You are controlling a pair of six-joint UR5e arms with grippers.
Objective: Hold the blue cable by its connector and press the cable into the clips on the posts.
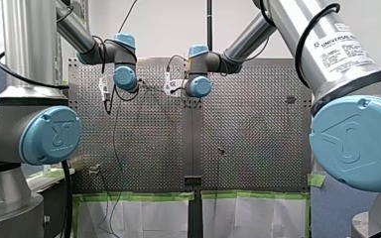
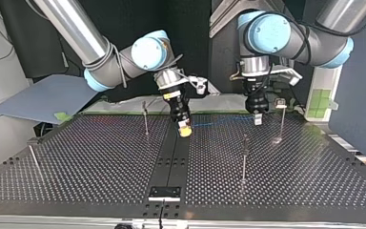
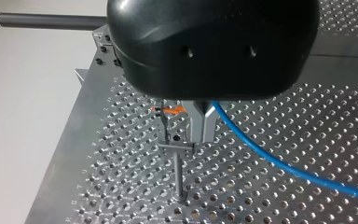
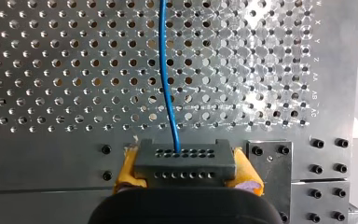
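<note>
A: Where's the cable [image 4: 164, 79]?
B: In the top view it is strung low over the far part of the table [image 2: 100, 167], between the two grippers. It's thin, blue and smooth, with a slight sag.
A: And the connector [image 4: 185, 161]?
B: The right gripper [image 4: 186, 171] has it. The right wrist view shows yellow pads [image 4: 128, 170] clamped on both ends of a grey rectangular block with two rows of small holes. The cable leaves its upper face and runs off across the table.
A: The left gripper [image 3: 186, 135]?
B: It has a rounded, glossy black housing and metal fingers [image 3: 204, 126]. They are drawn close on the cable, which comes out from behind one finger and trails away over the holes.
A: Is anything in a clip [image 3: 177, 147]?
B: One clip sits right under those fingertips. It's a small crossbar on a thin metal post [image 3: 179, 175] standing in the table. I can't tell whether the cable is in it.
A: What about posts in the top view?
B: There are four slim rods. One is far right, just beside the left gripper [image 2: 282, 121]. One is nearer, right of centre [image 2: 244, 162]. One is far, left of the right gripper [image 2: 145, 119]. One is near the left edge [image 2: 32, 157].
A: And the table itself?
B: It's flat metal plate, evenly perforated, with a plain strip down the middle.
</note>
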